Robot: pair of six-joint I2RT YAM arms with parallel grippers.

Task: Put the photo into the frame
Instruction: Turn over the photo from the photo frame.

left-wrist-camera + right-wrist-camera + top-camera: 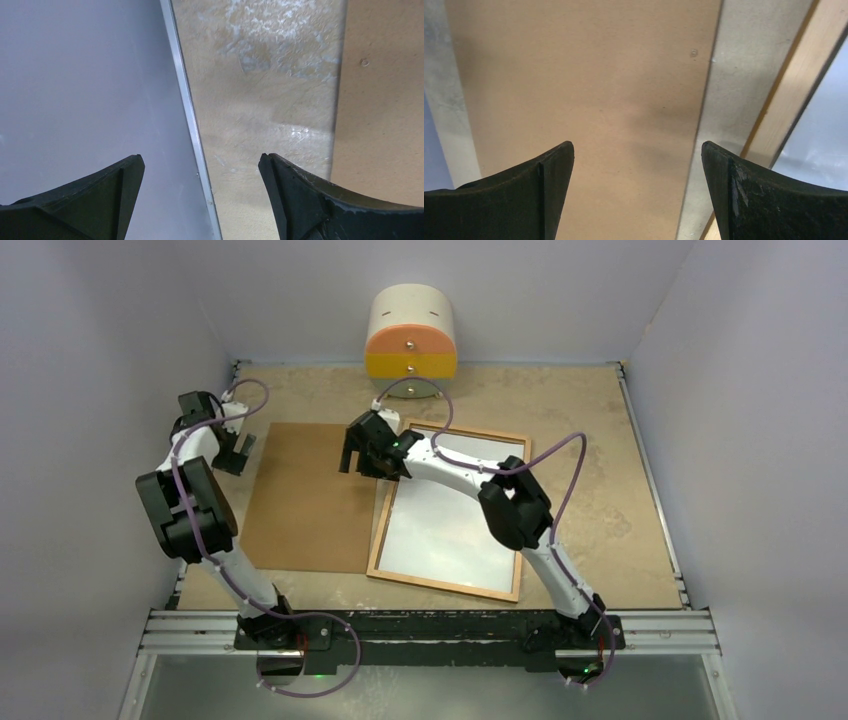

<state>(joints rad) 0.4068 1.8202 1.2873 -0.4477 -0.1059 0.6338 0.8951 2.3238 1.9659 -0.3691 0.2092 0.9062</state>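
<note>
Black fingers (764,200) of the right hand (636,150) stand wide apart with nothing between them. They hang over the right edge of the plain brown backing board (589,75) and the narrow strip of desk (724,100) beside it. Just beyond that strip runs the left rim of the frame (784,115). From above, this hand (352,458) sits near the frame's far left corner, with its arm reaching across the upper part of the frame. The frame (445,585) lies flat on the desk (600,490), just right of the backing board (305,500) and slightly askew to it. The photo (440,530) appears to lie inside the frame with its white reverse up, filling the opening. The left hand (201,160) is also spread wide and holds nothing. It hovers above the desk's left margin, where a thin metal rail (192,115) meets the grey wall. The board's left edge (385,100) shows off to its right. In the overhead view this hand (238,452) is near the board's far left corner, and I cannot tell whether it touches the board. At the back of the desk stands a rounded cream box (410,335) with orange and yellow fronts, well apart from both hands.
</note>
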